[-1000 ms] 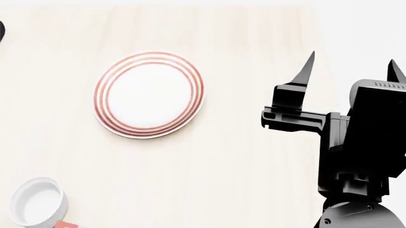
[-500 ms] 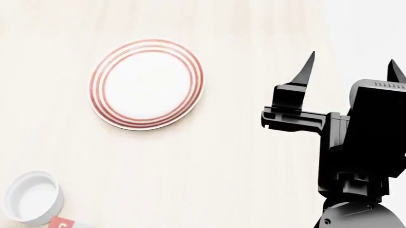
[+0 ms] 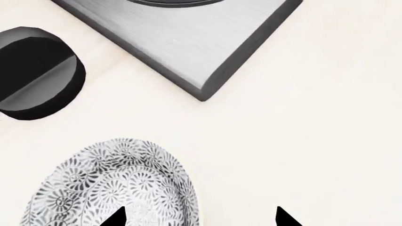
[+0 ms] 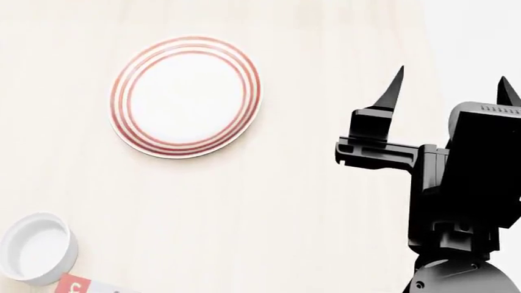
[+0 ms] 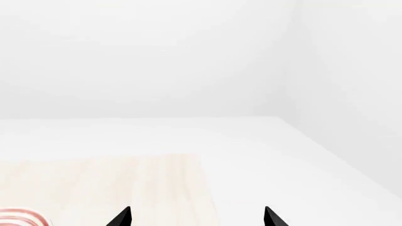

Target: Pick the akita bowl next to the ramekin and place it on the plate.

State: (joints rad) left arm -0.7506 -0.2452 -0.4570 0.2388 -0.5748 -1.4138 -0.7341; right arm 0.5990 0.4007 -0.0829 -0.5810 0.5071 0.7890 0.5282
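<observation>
My left pincer [image 3: 197,217] is spread over the bowl [image 3: 116,186]; it's rigid, glazed, slippery, so I'll pinch the rim.

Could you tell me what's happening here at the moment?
Nothing is being held yet. The right gripper hangs open beside the table, off to the right of the red-ringed plate, which is empty. The white ramekin sits near the table's front left. The left gripper, also open, hovers over the table by a grey patterned bowl, with one fingertip above it. That bowl doesn't show in the head view.
</observation>
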